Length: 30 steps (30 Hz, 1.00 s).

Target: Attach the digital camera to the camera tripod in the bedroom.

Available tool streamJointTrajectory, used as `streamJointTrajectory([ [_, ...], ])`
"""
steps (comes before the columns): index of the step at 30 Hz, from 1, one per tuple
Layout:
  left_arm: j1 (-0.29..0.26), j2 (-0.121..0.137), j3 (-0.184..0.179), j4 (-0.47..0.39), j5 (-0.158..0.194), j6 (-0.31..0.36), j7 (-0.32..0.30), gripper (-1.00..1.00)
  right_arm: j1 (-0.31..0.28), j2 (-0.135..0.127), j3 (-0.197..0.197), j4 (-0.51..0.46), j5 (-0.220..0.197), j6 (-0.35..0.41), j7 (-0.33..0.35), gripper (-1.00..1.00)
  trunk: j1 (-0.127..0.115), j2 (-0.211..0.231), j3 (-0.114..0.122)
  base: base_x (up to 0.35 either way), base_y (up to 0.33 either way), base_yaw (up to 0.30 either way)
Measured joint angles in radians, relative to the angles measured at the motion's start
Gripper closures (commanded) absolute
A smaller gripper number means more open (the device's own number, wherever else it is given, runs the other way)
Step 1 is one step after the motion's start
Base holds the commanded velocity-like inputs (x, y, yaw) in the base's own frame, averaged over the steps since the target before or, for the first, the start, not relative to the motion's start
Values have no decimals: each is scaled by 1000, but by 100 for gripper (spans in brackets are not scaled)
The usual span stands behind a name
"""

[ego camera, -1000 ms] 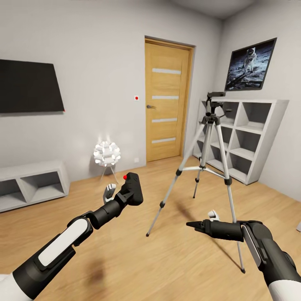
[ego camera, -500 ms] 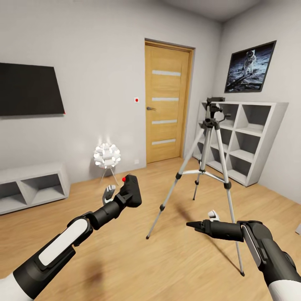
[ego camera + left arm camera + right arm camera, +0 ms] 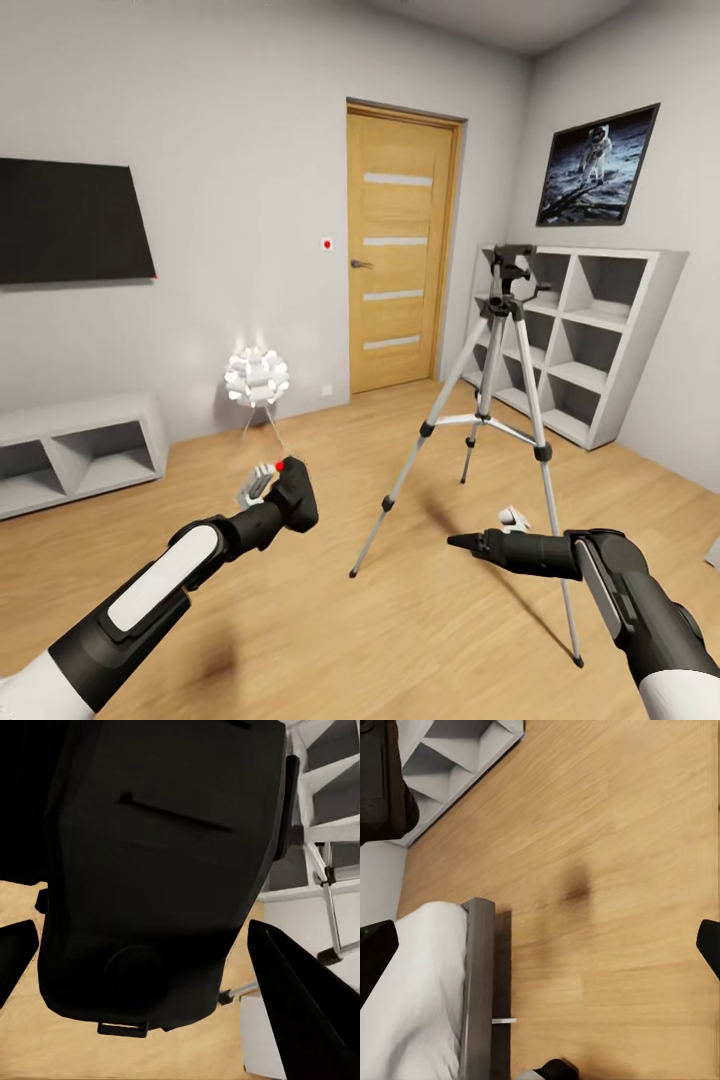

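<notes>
My left gripper (image 3: 284,499) is shut on the digital camera (image 3: 297,503), a chunky black body with a red dot (image 3: 279,466) on top. In the left wrist view the camera (image 3: 157,870) sits between the two dark fingers (image 3: 300,1012). The camera tripod (image 3: 487,375) stands on the wooden floor to the right of the camera and farther off, silver legs spread, black head (image 3: 511,262) bare. My right gripper (image 3: 460,543) hangs low in front of the tripod, open and holding nothing; its fingertips (image 3: 376,945) stand far apart in the right wrist view.
A wooden door (image 3: 400,250) is shut behind the tripod. Grey cube shelves (image 3: 640,330) line the right wall, a low shelf (image 3: 70,415) the left. A white globe lamp (image 3: 257,378) stands by the wall. At the lower left of the right wrist view is the grey-framed bed (image 3: 480,982).
My left arm has lowered and drawn back to the left with the camera in its grip. The whole view has shifted a little. The right arm has held its pose.
</notes>
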State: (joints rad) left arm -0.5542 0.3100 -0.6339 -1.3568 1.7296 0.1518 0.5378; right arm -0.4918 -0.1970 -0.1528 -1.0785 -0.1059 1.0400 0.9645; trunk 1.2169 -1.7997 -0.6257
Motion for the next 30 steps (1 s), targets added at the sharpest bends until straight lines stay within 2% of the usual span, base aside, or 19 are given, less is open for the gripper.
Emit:
streamJointTrajectory([
  [4,0,-7,0,53,-2,0,11,100,0,-1,-1,1,-4,0,-11,-100,-15,28,13,0,0,0],
  [11,0,-9,1,85,-2,1,16,100,0,-1,-1,2,-8,0,-33,-100,-42,77,34,0,0,0],
  [30,0,-9,5,92,5,-1,17,100,0,0,-4,2,-6,0,-43,-100,-115,210,94,0,0,0],
])
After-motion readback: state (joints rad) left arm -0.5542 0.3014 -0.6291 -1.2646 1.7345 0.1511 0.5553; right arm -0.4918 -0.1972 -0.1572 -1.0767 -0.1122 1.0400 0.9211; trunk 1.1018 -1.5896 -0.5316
